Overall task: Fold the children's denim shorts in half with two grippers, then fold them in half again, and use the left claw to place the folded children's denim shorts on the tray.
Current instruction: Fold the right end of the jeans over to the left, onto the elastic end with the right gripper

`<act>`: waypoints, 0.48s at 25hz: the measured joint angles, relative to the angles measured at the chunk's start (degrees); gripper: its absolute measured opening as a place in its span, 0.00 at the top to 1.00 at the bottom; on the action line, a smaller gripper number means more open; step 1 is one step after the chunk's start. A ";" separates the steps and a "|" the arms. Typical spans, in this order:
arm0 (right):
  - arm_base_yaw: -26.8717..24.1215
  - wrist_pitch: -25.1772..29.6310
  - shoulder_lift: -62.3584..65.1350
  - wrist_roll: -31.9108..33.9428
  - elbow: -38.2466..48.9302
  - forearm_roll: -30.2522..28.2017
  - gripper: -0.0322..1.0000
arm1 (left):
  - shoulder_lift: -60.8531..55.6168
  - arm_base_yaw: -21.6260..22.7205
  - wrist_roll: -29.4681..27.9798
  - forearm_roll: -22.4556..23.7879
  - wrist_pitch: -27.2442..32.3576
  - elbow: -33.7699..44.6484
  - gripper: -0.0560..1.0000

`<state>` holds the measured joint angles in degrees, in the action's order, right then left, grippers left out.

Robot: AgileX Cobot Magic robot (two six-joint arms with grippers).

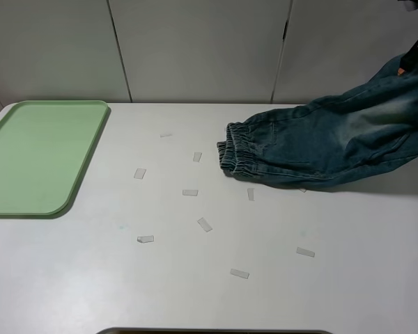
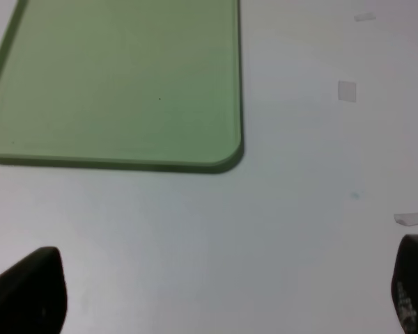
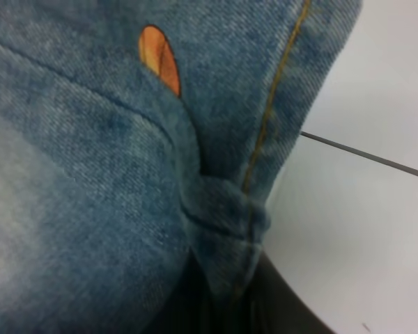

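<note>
A: Jaws on the left gripper (image 2: 219,296) stand wide apart with nothing between them. It hovers over bare table (image 2: 292,209) just beside a rounded corner of the tray (image 2: 125,83).

B: And the right gripper (image 3: 219,309)?

A: Its wrist view is filled with denim. The cloth bunches into a dark pinch there. In the high view the far right end of the shorts (image 1: 320,142) rises off the table toward that arm. So it looks closed on the cloth near a leg end, though the fingers themselves barely show.

B: Where do the shorts lie?

A: On the right half of the table, well apart from the tray on the left. The elastic waistband (image 1: 231,149) rests on the surface, pointing left, among small pale slips (image 1: 205,224).

B: So which step is it?

A: Likely the second fold. Next the raised leg end needs bringing over toward the waistband. Then the left gripper must come across and take the folded shorts to the tray.
</note>
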<state>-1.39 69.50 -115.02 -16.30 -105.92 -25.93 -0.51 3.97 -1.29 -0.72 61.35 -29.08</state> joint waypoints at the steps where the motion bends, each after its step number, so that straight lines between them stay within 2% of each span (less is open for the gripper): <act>1: 0.05 0.05 0.00 0.13 0.00 0.54 0.95 | 0.00 0.00 0.00 0.00 0.00 0.00 0.08; 12: 8.23 0.79 0.02 4.48 0.00 2.54 0.95 | 0.00 0.00 0.00 0.00 0.00 0.00 0.08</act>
<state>6.84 70.29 -115.01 -11.82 -105.92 -23.39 -0.51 3.97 -1.29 -0.72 61.35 -29.08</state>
